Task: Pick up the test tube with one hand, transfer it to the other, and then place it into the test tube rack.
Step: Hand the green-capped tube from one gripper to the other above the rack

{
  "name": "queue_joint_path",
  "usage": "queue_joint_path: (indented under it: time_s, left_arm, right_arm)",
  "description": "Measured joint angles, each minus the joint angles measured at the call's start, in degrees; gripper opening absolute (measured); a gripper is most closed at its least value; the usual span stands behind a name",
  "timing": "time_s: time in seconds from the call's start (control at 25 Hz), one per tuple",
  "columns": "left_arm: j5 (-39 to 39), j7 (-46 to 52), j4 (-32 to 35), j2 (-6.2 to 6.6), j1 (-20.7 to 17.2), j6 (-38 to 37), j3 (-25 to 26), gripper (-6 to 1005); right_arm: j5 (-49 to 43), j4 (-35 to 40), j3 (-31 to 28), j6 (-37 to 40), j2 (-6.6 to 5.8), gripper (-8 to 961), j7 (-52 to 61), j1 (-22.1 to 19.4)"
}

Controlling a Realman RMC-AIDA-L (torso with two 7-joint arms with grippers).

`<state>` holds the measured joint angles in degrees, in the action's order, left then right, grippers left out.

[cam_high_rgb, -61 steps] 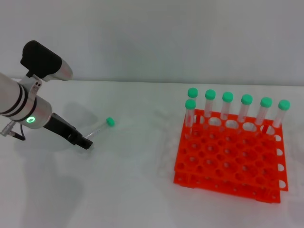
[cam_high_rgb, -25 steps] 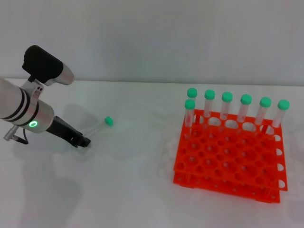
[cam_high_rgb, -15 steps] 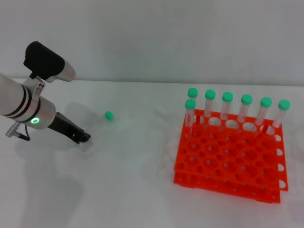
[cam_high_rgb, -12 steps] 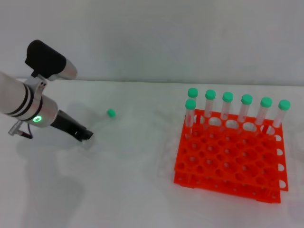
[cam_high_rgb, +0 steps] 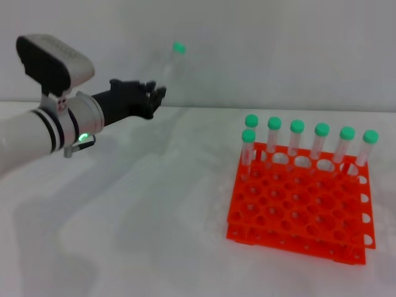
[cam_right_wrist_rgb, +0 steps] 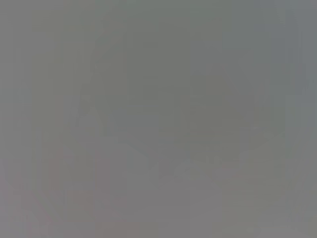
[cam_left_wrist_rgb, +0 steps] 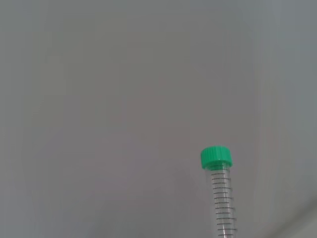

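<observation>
My left gripper (cam_high_rgb: pixel 154 98), black on a silver-white wrist with a green light, is raised above the table at the back left. It is shut on the test tube (cam_high_rgb: pixel 168 68), which stands up from the fingers with its mint-green cap (cam_high_rgb: pixel 179 47) on top. The tube and cap also show in the left wrist view (cam_left_wrist_rgb: pixel 220 193) against the plain wall. The orange-red test tube rack (cam_high_rgb: pixel 297 198) stands on the table at the right. My right gripper is out of view; the right wrist view shows only grey.
Several identical green-capped tubes (cam_high_rgb: pixel 297 139) stand upright in the rack's back rows. The white table (cam_high_rgb: pixel 154 216) stretches between my left arm and the rack. A plain wall (cam_high_rgb: pixel 260 49) rises behind.
My left gripper, down on the table at the lying tube half a second ago, has lifted the tube high and swung up and rightward, turning it upright.
</observation>
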<state>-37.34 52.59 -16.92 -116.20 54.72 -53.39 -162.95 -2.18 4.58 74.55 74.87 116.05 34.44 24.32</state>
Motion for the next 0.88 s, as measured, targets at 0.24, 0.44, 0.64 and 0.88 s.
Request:
queue_joint_path:
  time_s: [0.24,0.44,0.64,0.88]
  left_arm:
    - [-24.87,-27.92,11.73,-2.91,-7.17,-8.0,0.09,191]
    - [-26.98,-45.12,25.89,-3.44,-11.68,-14.46,0.09,191]
    - [-22.74,-47.82,32.9,-4.02,-12.77,-14.24,0.08,190]
    - [-22.35,-46.59,36.19,-4.16,-13.27,-14.92,0.13,190]
  right_arm:
    - [-0.21,1.92,6.87,-0.03,-0.94,609,7.68,-0.12]
    - [-0.99,7.14,16.88,0.58,-2.89,606,14.21,-0.38]
    - [-11.82,12.71,22.68,3.88,-6.9,603,23.67,1.71]
    - [-18.16,13.17,22.64,6.31,-9.26,599,29.22,6.69]
